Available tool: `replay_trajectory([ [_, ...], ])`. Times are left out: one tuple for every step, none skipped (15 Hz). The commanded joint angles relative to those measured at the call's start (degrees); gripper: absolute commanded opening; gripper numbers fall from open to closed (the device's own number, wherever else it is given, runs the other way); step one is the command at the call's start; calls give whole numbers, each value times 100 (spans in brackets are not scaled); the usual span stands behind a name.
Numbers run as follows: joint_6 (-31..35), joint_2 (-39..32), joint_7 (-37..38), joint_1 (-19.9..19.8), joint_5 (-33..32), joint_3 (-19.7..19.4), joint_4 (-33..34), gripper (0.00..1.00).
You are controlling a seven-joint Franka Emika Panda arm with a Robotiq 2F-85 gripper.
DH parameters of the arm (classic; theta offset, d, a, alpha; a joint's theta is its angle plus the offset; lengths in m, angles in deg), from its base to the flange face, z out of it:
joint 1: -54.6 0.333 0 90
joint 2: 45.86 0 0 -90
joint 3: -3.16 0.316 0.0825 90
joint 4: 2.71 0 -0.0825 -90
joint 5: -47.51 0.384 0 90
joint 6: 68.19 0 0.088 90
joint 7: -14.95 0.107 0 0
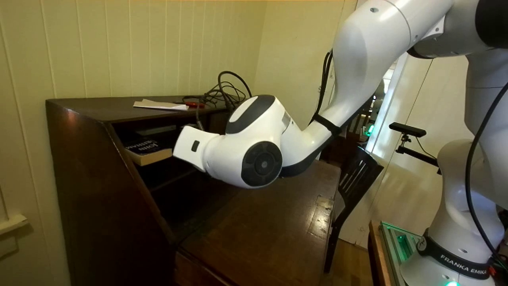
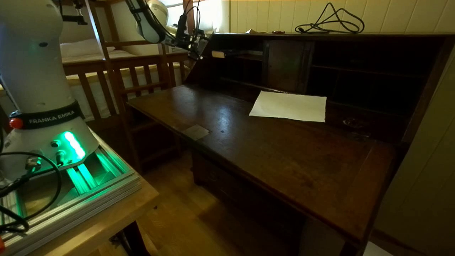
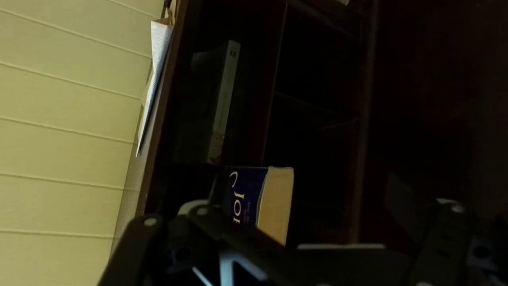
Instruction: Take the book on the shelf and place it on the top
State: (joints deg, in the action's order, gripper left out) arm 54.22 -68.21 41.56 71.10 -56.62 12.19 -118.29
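The book (image 1: 147, 147) has a dark blue cover, with its pale page edges facing out. It lies flat in the upper left cubbyhole on the shelf (image 3: 274, 91), its end sticking out; its page edge (image 2: 218, 54) also shows in an exterior view. The top (image 1: 99, 108) is the desk's long dark uppermost board above it. My gripper (image 3: 311, 192) is open in the wrist view. One finger overlaps the cover side of the book (image 3: 275, 194); the other is well apart below it. The gripper (image 2: 201, 46) is in front of the cubbyhole; the white hand hides it in an exterior view.
A folded white paper (image 1: 158, 105), a red item (image 1: 194, 104) and looped black cable (image 1: 226, 93) lie on the top. A thin pale book (image 3: 225, 101) is deeper in the cubbyhole. A white sheet (image 2: 289, 106) lies on the writing surface. A chair (image 1: 357, 174) stands beside the desk.
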Motion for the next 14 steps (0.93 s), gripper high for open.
replay_trajectory([
  [-158,51,1292,-152,-950,109,-417,100],
  [-160,31,1518,-202,-1121,123,-454,100],
  [-61,-19,1733,-279,-1310,130,-435,100],
  [-64,-50,1880,-319,-1478,134,-431,100],
  [-57,-77,1969,-363,-1696,125,-401,100],
  [63,-101,2092,-450,-1884,124,-365,100],
  [211,-146,2189,-538,-2029,133,-305,100],
  [582,-223,1888,-672,-1819,151,-182,100],
  [144,-85,1903,-539,-1685,190,-379,100],
  [334,-111,1886,-616,-1679,182,-340,100],
  [422,-130,1886,-669,-1686,177,-318,100],
  [461,-142,1880,-697,-1685,177,-302,100],
  [467,-147,1879,-703,-1684,183,-293,100],
  [468,-150,1879,-700,-1684,192,-286,100],
])
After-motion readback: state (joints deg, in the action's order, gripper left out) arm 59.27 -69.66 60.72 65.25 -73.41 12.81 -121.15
